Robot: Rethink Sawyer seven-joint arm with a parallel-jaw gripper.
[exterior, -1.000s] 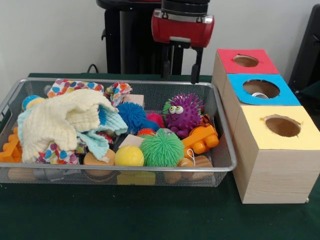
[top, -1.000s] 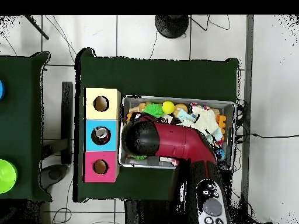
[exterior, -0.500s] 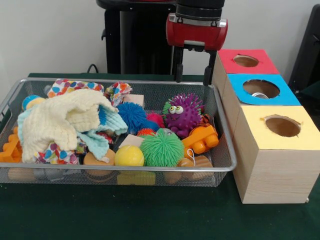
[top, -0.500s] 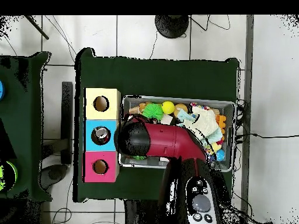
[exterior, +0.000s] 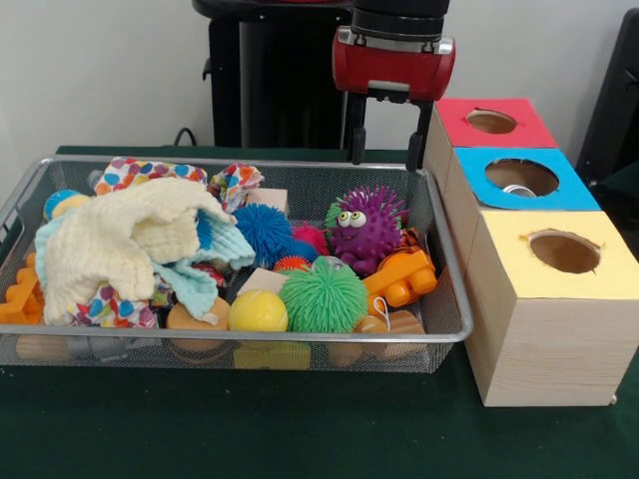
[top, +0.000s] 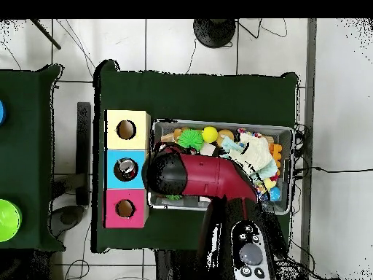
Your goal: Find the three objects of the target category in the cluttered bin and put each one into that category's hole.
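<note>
green table — claw spread wide, empty, above mesh bin's far edge

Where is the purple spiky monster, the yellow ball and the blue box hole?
Purple spiky rubber monster toy (exterior: 365,228), front view, its body.
Smooth yellow ball (exterior: 258,311), front view, its middle.
Blue-topped wooden box (exterior: 477,183), front view, blue top beside the hole.

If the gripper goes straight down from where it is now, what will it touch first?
Probably the far right corner of the wire bin, near its rim, beside the red-topped box. The open gripper points down there, holding nothing. Depth is unclear, so it might meet the purple spiky toy.
</note>
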